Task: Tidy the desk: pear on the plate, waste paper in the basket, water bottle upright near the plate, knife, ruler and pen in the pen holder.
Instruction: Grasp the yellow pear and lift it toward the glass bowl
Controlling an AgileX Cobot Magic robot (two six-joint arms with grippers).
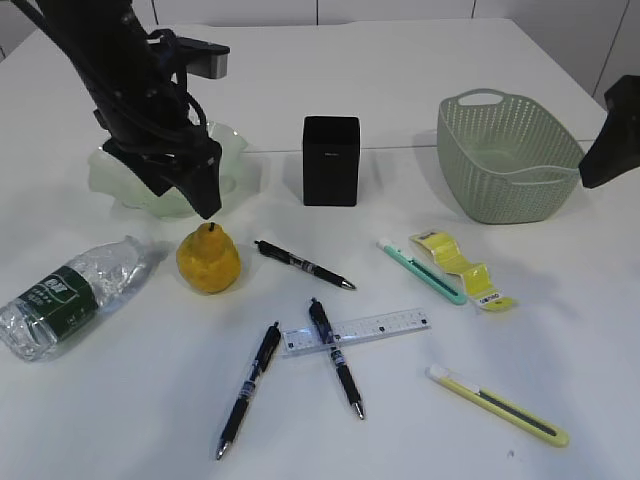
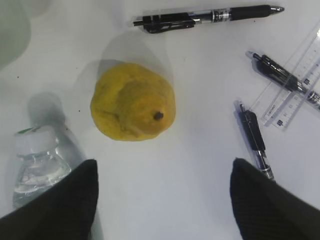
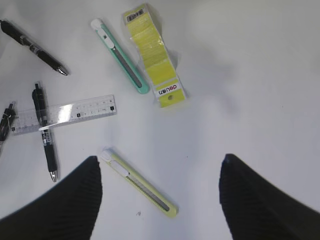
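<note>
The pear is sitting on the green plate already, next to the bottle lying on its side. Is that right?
Not quite. The pear is on the bare desk, in front of the plate, not on it. The exterior view shows this. The bottle is indeed lying on its side beside it.

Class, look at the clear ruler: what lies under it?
One black pen crosses under the ruler, its barrel visible through the clear plastic. Otherwise only white desk shows beneath; nothing seems hidden.

At the back stands a row of pale panels (image 1: 400, 10), split by thin dark upright seams. Off to the right, more white panelling (image 1: 622, 45) runs away at a slant. A greyish patch (image 1: 10, 40) shows far left, too dim to identify.
</note>
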